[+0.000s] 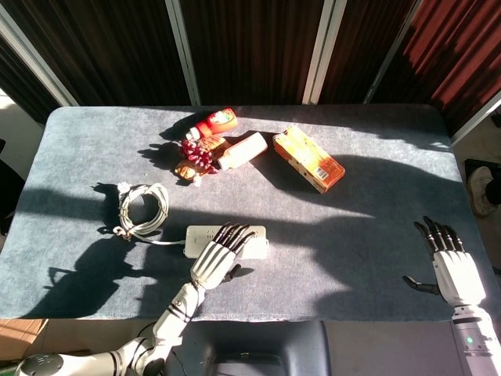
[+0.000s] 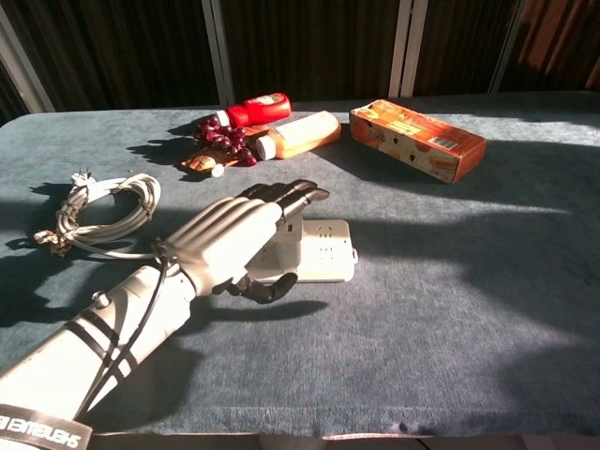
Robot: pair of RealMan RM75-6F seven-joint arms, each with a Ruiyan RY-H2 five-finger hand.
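A white power strip (image 1: 196, 238) (image 2: 323, 253) lies at the front middle of the grey table (image 1: 376, 204), with a white plug block on it, mostly hidden by my hand. My left hand (image 1: 217, 256) (image 2: 234, 239) hovers over the strip's middle, fingers stretched forward and slightly apart, thumb curled underneath; it holds nothing. Whether it touches the strip I cannot tell. The strip's coiled white cable (image 1: 142, 208) (image 2: 103, 208) lies to the left. My right hand (image 1: 451, 266) is open at the table's front right edge, far from everything.
At the back lie a red bottle (image 1: 217, 121) (image 2: 253, 109), a cream bottle (image 1: 243, 150) (image 2: 300, 133), dark red grapes (image 1: 200, 153) (image 2: 223, 137) and an orange carton (image 1: 308, 158) (image 2: 417, 139). Strong sun and long shadows cross the cloth.
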